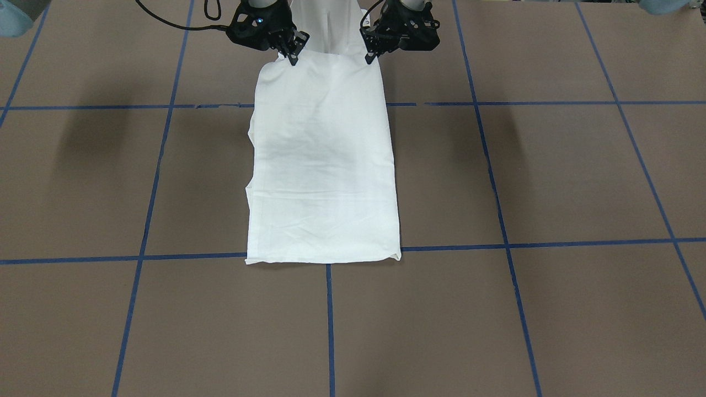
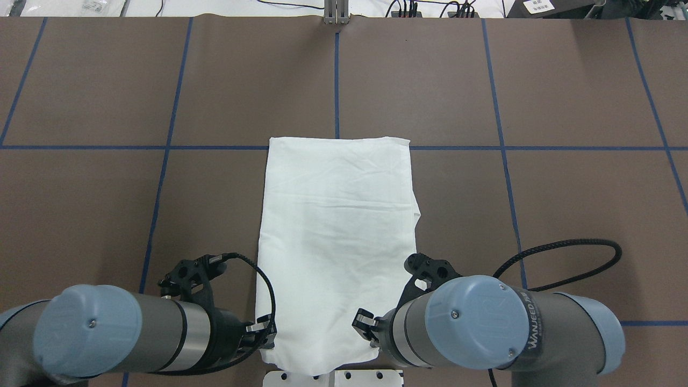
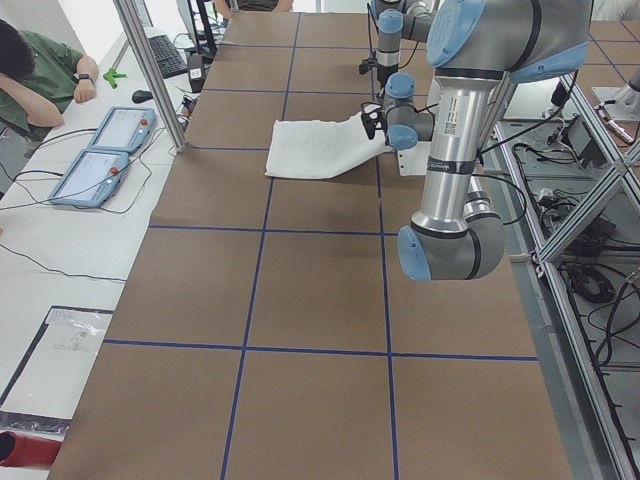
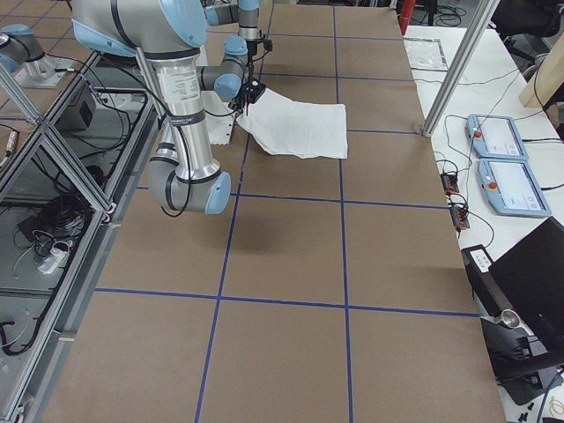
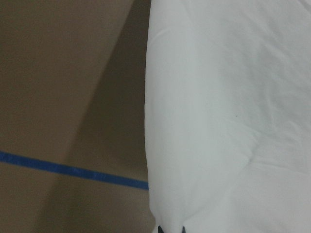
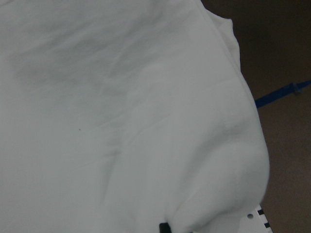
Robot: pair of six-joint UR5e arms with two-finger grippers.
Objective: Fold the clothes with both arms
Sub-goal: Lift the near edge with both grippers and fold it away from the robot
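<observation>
**Left.** Your left gripper (image 1: 369,57), a black two-finger claw, has its fingers drawn together on the near left corner of the white thin cotton shirt (image 2: 336,231).

**Centre.** The shirt lies at mid-table as one long, narrow rectangle. Its plain side is up, with no sleeve and no print showing. The lengthwise folds therefore appear done. What seems left is the crosswise fold, carrying the near edge over toward the far hem. That far hem lies along a blue tape line (image 2: 107,146). The side views show the near edge raised off the brown matte table (image 2: 97,215) between the two claws.

**Right.** Your right gripper (image 1: 292,58) is likewise pinched closed on the near right corner. The shirt's right long edge runs slightly ragged.

**Room.** Broad brown surface lies on both sides and beyond the far hem, so a forward sweep should meet nothing.
</observation>
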